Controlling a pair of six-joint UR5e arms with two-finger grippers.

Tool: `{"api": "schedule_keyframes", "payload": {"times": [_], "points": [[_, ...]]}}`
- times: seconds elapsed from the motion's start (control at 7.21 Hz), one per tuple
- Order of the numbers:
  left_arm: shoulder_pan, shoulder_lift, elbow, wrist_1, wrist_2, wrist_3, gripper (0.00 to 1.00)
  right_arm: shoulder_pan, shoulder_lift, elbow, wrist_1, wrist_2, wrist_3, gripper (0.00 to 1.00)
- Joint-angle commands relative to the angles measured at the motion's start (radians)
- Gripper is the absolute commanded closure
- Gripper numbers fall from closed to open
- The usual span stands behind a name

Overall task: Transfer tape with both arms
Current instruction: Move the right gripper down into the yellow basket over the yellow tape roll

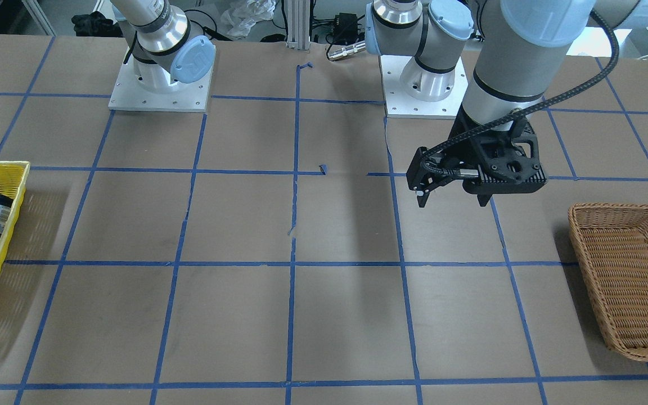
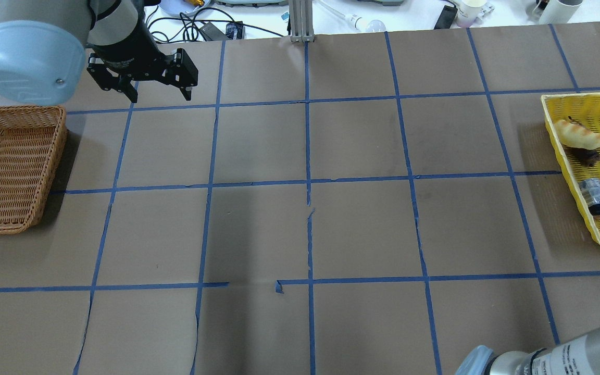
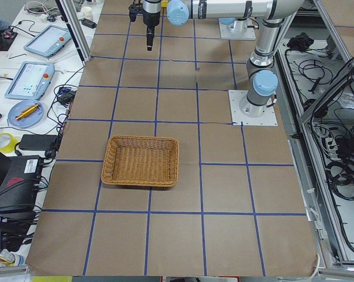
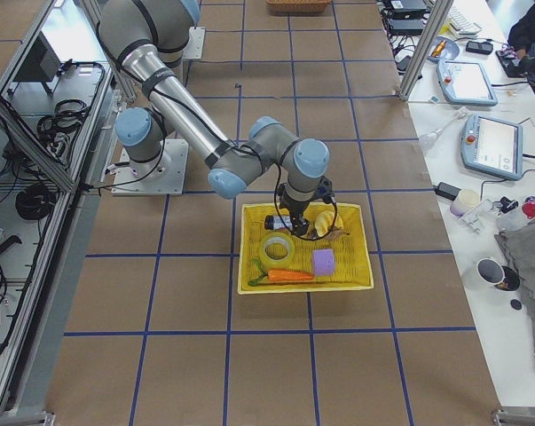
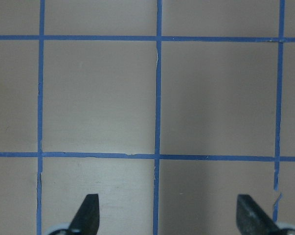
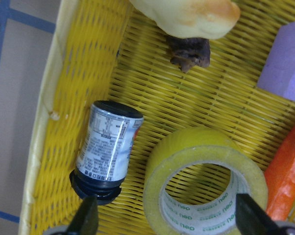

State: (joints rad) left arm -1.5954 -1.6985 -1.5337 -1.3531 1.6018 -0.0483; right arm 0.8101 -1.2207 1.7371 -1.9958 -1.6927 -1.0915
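**Right gripper spread above the tape; left gripper spread above the table**

Right wrist view, closest: the right gripper (image 6: 169, 218) points straight down into the yellow basket (image 6: 44, 122). Its two black fingers are set wide apart and hold nothing. The tape (image 6: 186, 147) lies flat on the basket floor directly beneath them, with its hole facing up. It is a wide roll, translucent yellow on its outer wraps, with a whitish inner core ring that carries small green print. It sits between a small labelled bottle (image 6: 108, 147), which lies on its side near the basket wall, and an orange carrot-like piece (image 6: 286, 171). One fingertip shows over the bottle's cap end, and the other shows by the tape's rim on the carrot side. Beyond the tape lie a purple block (image 6: 284, 63), a dark lump (image 6: 189, 51) and a pale bread-like item (image 6: 186, 12).

Right side view: the right arm (image 4: 187, 133) runs out from its base, folds at the elbow and turns its wrist down over the basket.

Far end of the table (image 1: 245, 225): the left arm (image 1: 504, 73) reaches out with its wrist turned down. The left gripper (image 1: 452, 201) hangs above the table surface with its fingers spread and nothing between them. A wicker basket (image 1: 577, 236) stands near it but apart from it.
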Motion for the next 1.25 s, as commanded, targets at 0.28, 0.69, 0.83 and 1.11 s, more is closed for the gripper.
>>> {"api": "schedule_keyframes", "payload": {"times": [0.28, 0.69, 0.83, 1.11], "points": [[0.002, 0.012, -0.065, 0.089, 0.0, 0.005, 0.0, -0.005, 0.046, 0.07, -0.063, -0.067, 0.073, 0.0], [0.018, 0.017, -0.063, 0.091, -0.008, 0.007, 0.0, -0.005, 0.055, 0.075, -0.063, -0.097, 0.094, 0.11], [0.017, 0.01, -0.059, 0.091, -0.01, 0.001, 0.0, -0.005, 0.055, 0.073, -0.08, -0.096, 0.094, 0.19], [0.011, 0.014, -0.042, 0.089, 0.003, -0.007, 0.0, -0.005, 0.041, 0.067, -0.09, -0.111, 0.101, 0.16]]}}
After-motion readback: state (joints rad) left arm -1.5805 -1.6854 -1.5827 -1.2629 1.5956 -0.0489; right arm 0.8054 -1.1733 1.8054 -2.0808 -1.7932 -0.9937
